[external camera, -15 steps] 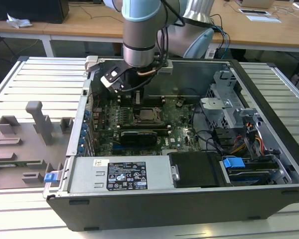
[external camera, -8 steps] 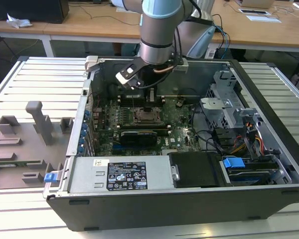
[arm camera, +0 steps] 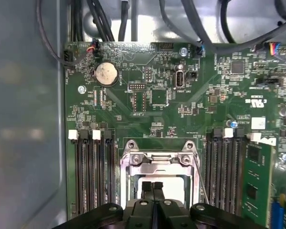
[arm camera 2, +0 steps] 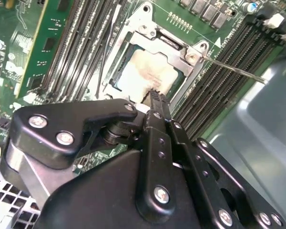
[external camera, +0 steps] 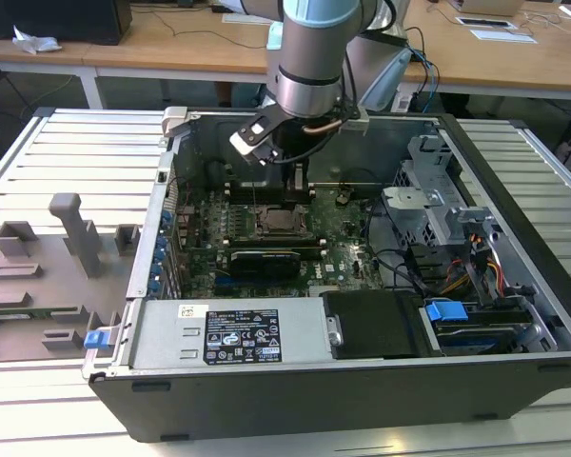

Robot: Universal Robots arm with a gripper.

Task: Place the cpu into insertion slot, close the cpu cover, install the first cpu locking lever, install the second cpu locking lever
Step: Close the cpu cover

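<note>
Fingers (arm camera: 147,189) of the gripper (arm camera: 152,187) are closed together, empty, just above the cpu (arm camera 2: 142,72), seated in the insertion slot (external camera: 284,221) under the lowered cpu cover (arm camera 2: 180,53). Lever installation is judged in hand; the unlatched locking lever (arm camera 2: 234,70) calls for precise tip placement.

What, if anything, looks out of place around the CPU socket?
The cpu looks blotchy on top, smeared pale and tan rather than clean metal. A thin locking lever juts out over the memory slots beside the cpu cover.

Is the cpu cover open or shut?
Shut: the cover lies flat around the cpu, which shows through its cut-out.
</note>
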